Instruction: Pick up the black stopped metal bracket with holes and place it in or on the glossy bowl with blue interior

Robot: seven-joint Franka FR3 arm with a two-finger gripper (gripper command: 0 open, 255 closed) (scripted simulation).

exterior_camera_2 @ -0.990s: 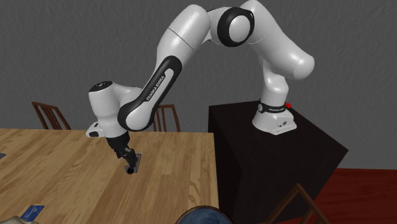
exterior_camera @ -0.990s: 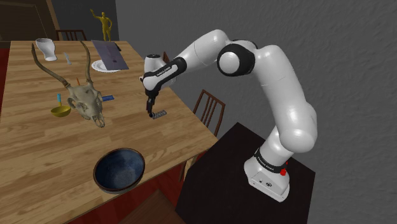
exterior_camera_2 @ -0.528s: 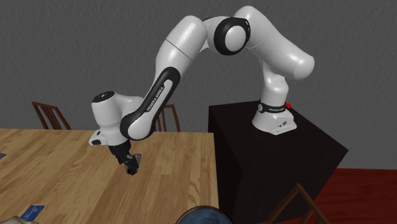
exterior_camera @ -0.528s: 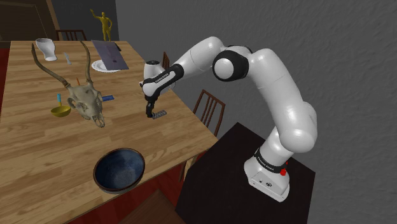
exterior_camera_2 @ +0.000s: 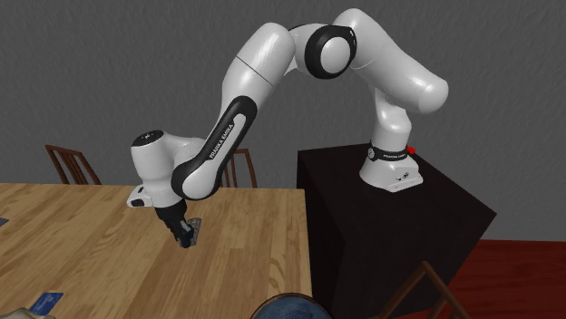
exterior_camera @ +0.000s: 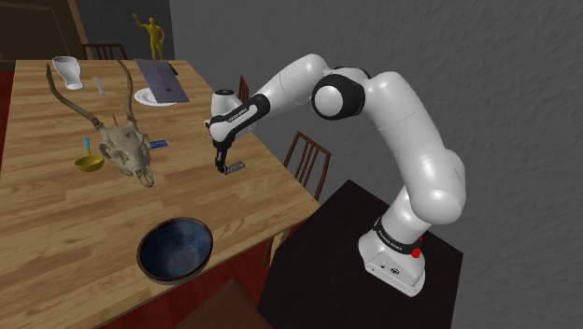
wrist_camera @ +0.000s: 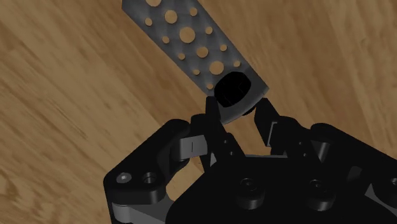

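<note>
pinching the near end of the dark perforated bracket (wrist_camera: pixel 191 41) between its 2 black fingers (wrist_camera: pixel 270 127), the gripper (wrist_camera: pixel 235 108) reached down to the wooden table (exterior_camera: pixel 56 234). the bracket sat close to the long table edge with the chairs, well in from the edge facing the stand (exterior_camera: pixel 308 271); whether it touched the wood could not be told. the bowl (exterior_camera: pixel 175 248), dark with a blue interior, stood well apart, near the table's corner by the stand. an antlered skull (exterior_camera: pixel 126 145) rested farther in.
</note>
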